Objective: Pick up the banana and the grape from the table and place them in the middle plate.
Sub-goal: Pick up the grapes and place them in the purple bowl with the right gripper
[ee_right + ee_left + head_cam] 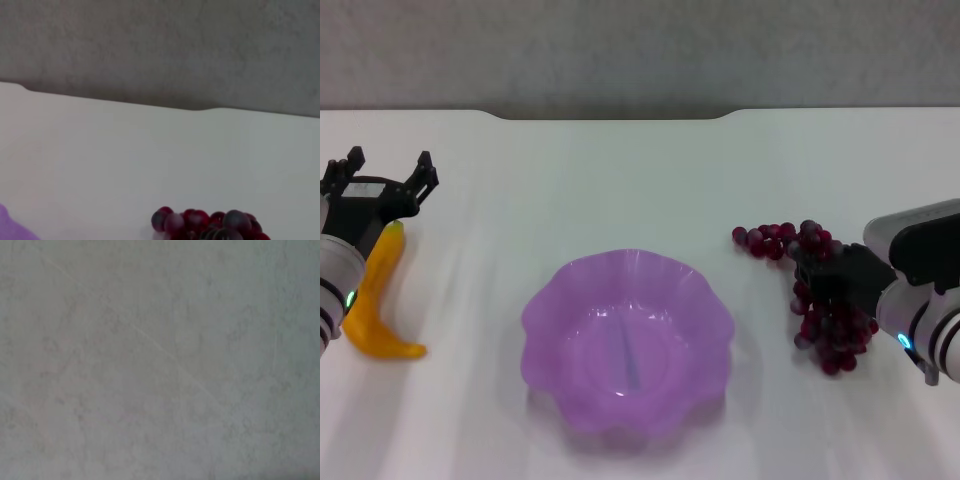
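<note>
The left claw [382, 172] hung spread open over the far tip of the banana [378, 295], which lay on the table [620, 180] at about nine o'clock from the middle plate [628, 340]. The right claw [830, 280] sat down among the grape [815, 290] at about three o'clock from the plate; whether it was clenched on the bunch I cannot tell, since its fingers were hidden by the fruit. The plate held nothing yet.

The likely trouble was on the right: a bunch gripped by only a few berries could shed them or swing loose when lifted, and the trailing stretch toward eleven o'clock might drag across the table. On the left, closing near the tip of a curved banana could let it pivot or slip out.

Room was generous. Bare table lay between each fruit and the plate's wavy rim, so both arms had a clear inward path, though they would converge over one plate and could crowd each other. The banana lay near the table's left edge, and a careless nudge outward could send it off.
</note>
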You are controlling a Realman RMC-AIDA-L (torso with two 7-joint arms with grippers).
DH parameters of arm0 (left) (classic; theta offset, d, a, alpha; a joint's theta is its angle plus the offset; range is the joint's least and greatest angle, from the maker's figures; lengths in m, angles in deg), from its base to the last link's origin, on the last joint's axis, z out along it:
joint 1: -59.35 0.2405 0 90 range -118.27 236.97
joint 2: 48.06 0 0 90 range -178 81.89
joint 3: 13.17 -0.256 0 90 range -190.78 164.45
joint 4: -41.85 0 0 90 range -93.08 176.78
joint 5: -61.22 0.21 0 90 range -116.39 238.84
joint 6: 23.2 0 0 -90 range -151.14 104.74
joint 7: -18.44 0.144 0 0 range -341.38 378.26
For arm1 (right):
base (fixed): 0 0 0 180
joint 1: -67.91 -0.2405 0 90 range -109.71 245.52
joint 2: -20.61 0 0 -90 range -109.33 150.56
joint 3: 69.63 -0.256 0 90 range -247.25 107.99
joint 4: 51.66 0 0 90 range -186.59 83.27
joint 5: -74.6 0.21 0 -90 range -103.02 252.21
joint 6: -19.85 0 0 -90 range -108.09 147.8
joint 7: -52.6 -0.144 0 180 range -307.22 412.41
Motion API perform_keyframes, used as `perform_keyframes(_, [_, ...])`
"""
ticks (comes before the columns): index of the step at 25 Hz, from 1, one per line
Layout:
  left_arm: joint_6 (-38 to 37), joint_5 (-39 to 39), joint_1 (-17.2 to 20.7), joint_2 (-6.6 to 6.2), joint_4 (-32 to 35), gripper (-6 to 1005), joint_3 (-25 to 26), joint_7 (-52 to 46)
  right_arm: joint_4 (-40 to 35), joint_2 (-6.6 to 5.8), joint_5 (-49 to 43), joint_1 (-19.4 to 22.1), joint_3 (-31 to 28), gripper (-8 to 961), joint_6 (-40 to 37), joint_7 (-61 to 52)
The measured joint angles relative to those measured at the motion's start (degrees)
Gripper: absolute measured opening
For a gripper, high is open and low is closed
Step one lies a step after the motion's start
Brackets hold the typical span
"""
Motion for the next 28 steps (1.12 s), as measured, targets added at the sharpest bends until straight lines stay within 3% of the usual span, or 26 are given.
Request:
perform_keyframes(21, [-0.09, 0.01, 0.74, 0.00, 0.00, 887, 0.30, 0.00, -9.20, -0.09, 0.00, 2.87, -0.63, 371, -2.54, 5.77])
perform_keyframes(28, [0.20, 0.01, 0.96, 0.00, 0.00, 887, 0.28, 0.00, -13.76, -0.27, 0.00, 2.91, -4.22, 370, 2.84, 6.06])
